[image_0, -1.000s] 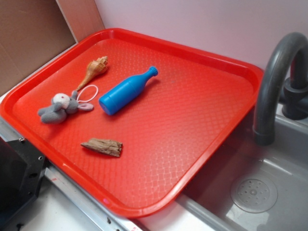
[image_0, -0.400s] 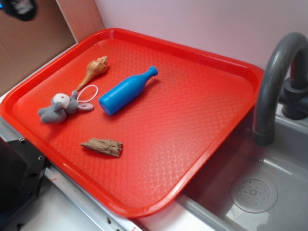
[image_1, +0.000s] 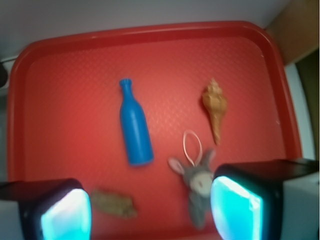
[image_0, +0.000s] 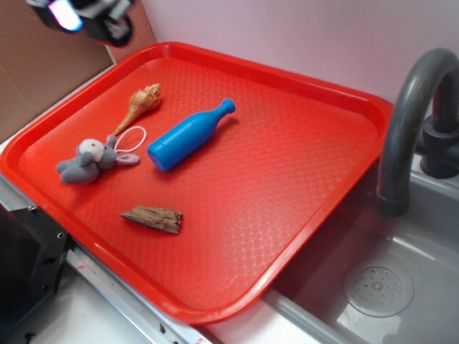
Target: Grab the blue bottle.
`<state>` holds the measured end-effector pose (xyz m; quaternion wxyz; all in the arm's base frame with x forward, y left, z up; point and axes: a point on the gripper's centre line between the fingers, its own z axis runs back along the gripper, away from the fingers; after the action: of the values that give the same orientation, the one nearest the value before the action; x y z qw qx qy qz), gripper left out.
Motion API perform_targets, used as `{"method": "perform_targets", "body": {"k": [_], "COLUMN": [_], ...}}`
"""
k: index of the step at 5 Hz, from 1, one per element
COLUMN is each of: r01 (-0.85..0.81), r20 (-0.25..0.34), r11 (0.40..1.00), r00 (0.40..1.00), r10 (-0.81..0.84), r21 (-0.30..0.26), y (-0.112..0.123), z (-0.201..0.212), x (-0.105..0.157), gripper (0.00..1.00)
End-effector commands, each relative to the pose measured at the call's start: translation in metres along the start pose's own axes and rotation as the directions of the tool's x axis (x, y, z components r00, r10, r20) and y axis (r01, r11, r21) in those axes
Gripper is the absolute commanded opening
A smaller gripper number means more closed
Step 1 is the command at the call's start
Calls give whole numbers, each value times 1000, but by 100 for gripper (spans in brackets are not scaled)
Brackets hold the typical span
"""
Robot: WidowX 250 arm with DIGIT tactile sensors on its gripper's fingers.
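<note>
From the exterior view, the blue bottle (image_0: 190,135) lies on its side near the middle of the red tray (image_0: 337,100), neck pointing toward the back wall, just beside the grey plush toy (image_0: 90,161). The gripper (image_0: 82,14) hangs blurred at the top left corner, well apart from it.

From the wrist view, the fingers (image_1: 235,207) stand wide apart with nothing between them, the bottle (image_1: 135,127) ahead. It looks like light, stiff, smooth plastic that may roll; the body's middle seems the best hold.

From the exterior view we look down at an angle across the red tray (image_0: 301,215); from the wrist we look straight down, high above. We see the tray (image_1: 65,65) in both.
</note>
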<state>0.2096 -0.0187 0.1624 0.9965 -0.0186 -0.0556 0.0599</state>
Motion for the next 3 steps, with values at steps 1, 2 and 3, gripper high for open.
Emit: {"method": "perform_targets", "body": {"k": [1, 2, 3], "r01": [22, 64, 95], "r20": [-28, -78, -127], "r11": [1000, 998, 995], "r00": [999, 995, 987], "r10": [-22, -64, -93], "r21": [4, 0, 6], "y": [-6, -11, -10], "z": [-51, -79, -101], "x": [29, 33, 38], "gripper": [100, 100, 100]}}
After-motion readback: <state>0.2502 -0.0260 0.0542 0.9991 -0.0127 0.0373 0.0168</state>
